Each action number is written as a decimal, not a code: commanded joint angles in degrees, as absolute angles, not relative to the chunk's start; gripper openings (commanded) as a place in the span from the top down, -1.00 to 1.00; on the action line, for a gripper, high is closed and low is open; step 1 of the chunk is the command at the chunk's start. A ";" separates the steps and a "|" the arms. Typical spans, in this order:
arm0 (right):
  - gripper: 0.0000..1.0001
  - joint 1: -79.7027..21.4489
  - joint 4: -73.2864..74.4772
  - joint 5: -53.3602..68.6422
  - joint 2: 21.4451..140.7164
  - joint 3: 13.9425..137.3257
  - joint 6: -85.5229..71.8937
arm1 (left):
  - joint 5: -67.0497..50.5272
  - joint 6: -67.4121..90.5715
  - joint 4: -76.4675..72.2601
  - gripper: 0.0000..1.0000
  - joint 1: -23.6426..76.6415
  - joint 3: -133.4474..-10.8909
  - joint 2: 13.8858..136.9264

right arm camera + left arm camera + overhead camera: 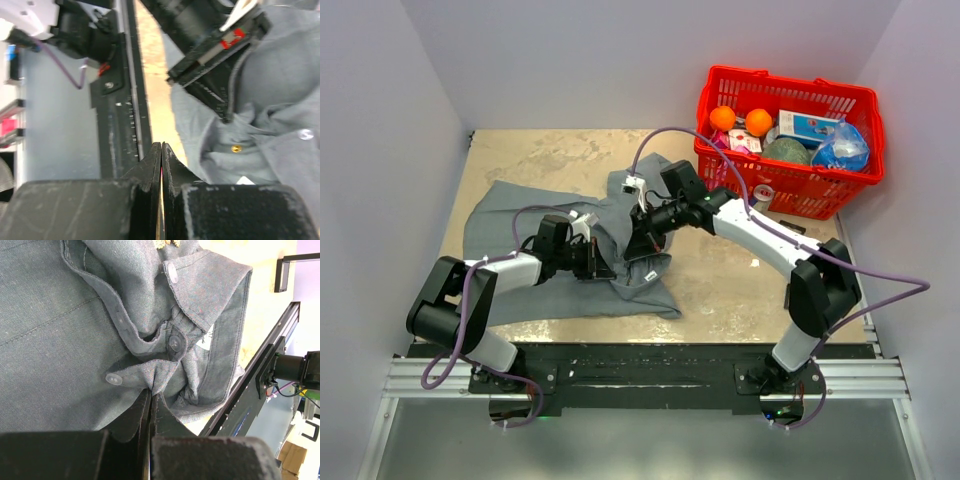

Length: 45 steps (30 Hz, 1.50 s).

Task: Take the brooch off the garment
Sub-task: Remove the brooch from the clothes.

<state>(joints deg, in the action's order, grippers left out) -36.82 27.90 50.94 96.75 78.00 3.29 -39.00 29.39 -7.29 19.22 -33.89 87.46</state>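
Observation:
The grey shirt (510, 215) lies crumpled across the table's middle. My left gripper (608, 262) is shut on a fold of the shirt (75, 315) by its button placket; its tips (151, 392) pinch the cloth just right of a white button (113, 379). My right gripper (644, 234) hovers over the shirt's bunched collar, close to the left one. Its jaws (161, 147) are shut, with a thin pink sliver between the pads. A small gold stud (236, 148) sits on the shirt (280, 75) below the left gripper's black fingers (220, 100). Another brooch part, knobbly and gold, shows at the top edge of my left wrist view.
A red basket (785, 85) of groceries, with two oranges (740, 120), stands at the back right. White walls close in the table on three sides. The black rail (640, 365) with the arm bases runs along the near edge.

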 commanded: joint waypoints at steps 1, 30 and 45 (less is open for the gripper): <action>1.00 -35.86 27.69 58.88 96.68 78.22 1.14 | -40.34 29.09 -10.37 1.00 18.72 -33.66 85.61; 0.67 -55.02 18.26 7.22 98.43 61.42 12.66 | -36.75 28.39 -7.22 1.00 18.90 -31.11 83.50; 0.70 -53.79 17.31 15.30 102.48 68.30 12.56 | -35.33 27.86 -5.18 1.00 18.90 -31.38 80.60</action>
<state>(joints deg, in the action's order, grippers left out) -53.32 18.24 12.64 99.50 69.06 12.01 -35.81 28.93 -4.51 19.25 -30.94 82.67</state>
